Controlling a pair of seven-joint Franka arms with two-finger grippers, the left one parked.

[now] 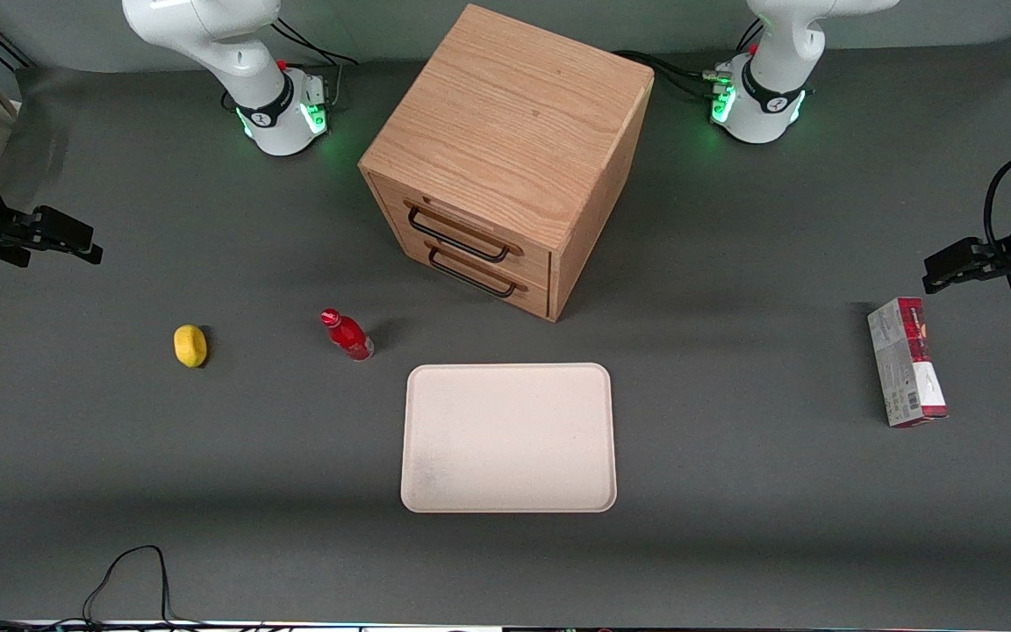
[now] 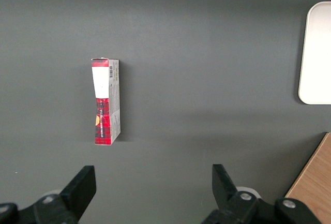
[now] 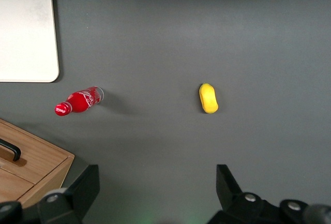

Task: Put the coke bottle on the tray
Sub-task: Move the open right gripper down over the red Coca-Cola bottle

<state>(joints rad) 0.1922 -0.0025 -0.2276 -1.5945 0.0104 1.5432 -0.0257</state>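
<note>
The coke bottle (image 1: 347, 336), small and red with a red cap, lies on the grey table between the lemon and the tray. It also shows in the right wrist view (image 3: 80, 101). The tray (image 1: 508, 437) is cream-white, flat and bare, and lies nearer to the front camera than the cabinet; its corner shows in the right wrist view (image 3: 26, 32). My right gripper (image 1: 75, 241) hangs above the working arm's end of the table, well apart from the bottle. In the right wrist view the gripper (image 3: 155, 185) is open and empty.
A yellow lemon (image 1: 190, 346) lies beside the bottle toward the working arm's end. A wooden drawer cabinet (image 1: 505, 140) with two black handles stands mid-table. A red-and-grey carton (image 1: 907, 362) lies toward the parked arm's end. A black cable (image 1: 132, 570) loops at the front edge.
</note>
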